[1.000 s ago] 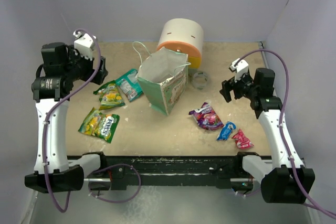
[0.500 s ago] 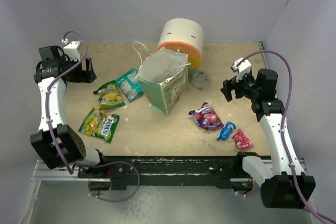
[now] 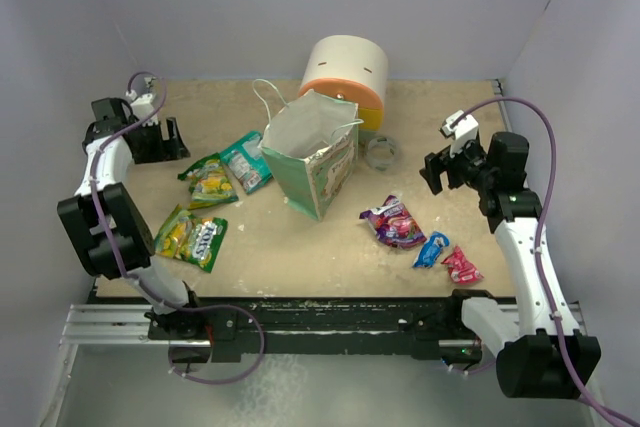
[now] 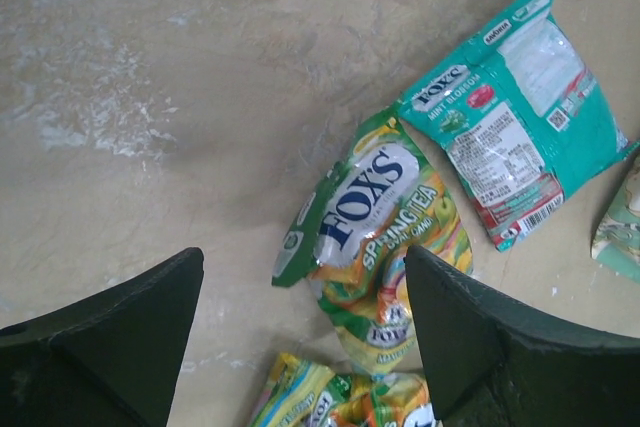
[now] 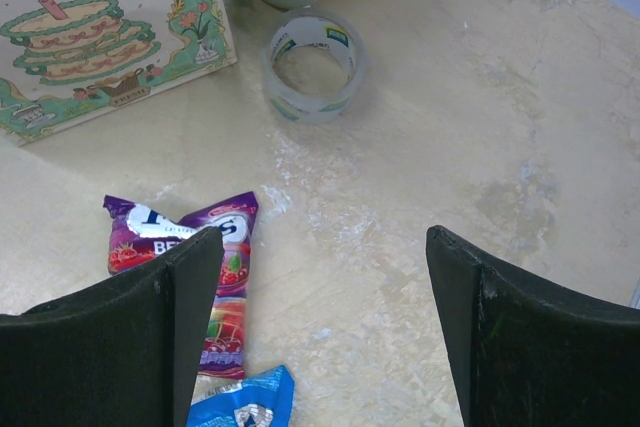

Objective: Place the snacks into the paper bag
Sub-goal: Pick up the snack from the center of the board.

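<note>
The paper bag [image 3: 312, 152] stands open and upright at mid-table; its printed front shows in the right wrist view [image 5: 110, 37]. Two yellow-green packets [image 3: 209, 181] [image 3: 190, 237] and a teal packet [image 3: 245, 161] lie left of it. A purple packet [image 3: 393, 222], a blue packet [image 3: 432, 249] and a pink packet [image 3: 461, 265] lie to its right. My left gripper [image 3: 168, 142] is open and empty at the far left, above a yellow-green packet [image 4: 385, 227] with the teal one [image 4: 520, 112] beyond. My right gripper [image 3: 430, 172] is open and empty, with the purple packet [image 5: 232, 287] beside its left finger.
A round cream-orange-yellow drawer unit [image 3: 345, 77] stands behind the bag. A clear tape ring [image 3: 381, 151] lies right of the bag, also in the right wrist view [image 5: 313, 65]. Walls close the table on the left, back and right.
The left arm has folded back towards the far-left wall, and its gripper has shifted a little left. The right arm has barely moved. The packets and bag have not moved.
</note>
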Robot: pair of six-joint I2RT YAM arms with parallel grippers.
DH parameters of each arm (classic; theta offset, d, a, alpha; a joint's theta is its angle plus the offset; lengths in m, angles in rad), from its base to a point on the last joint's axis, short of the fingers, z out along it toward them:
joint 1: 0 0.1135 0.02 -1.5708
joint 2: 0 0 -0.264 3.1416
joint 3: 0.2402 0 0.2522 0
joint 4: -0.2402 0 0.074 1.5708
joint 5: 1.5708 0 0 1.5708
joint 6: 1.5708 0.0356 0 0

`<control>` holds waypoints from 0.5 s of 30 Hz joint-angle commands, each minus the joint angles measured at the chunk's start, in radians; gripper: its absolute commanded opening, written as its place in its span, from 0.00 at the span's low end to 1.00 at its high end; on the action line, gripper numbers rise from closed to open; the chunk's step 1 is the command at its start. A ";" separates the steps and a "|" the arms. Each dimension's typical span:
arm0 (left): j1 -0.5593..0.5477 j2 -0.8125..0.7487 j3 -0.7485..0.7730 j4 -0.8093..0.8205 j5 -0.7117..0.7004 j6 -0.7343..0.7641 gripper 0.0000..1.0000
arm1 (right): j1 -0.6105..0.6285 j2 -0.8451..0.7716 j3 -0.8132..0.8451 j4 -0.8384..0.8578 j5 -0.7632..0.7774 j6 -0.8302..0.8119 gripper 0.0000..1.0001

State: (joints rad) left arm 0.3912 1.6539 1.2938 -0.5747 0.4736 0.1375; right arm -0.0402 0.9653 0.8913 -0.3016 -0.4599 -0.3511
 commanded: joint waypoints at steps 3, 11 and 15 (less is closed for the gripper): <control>0.017 0.094 0.008 0.077 0.072 -0.034 0.84 | -0.003 -0.011 -0.006 0.022 -0.010 0.006 0.85; 0.028 0.208 0.001 0.053 0.178 -0.025 0.80 | -0.003 -0.016 -0.012 0.023 0.000 0.002 0.85; 0.028 0.251 -0.005 0.026 0.238 -0.012 0.79 | -0.003 -0.014 -0.012 0.023 0.003 0.003 0.85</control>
State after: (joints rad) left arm 0.4122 1.8816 1.2938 -0.5411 0.6083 0.1154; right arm -0.0402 0.9653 0.8825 -0.3008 -0.4591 -0.3511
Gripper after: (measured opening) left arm 0.794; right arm 0.845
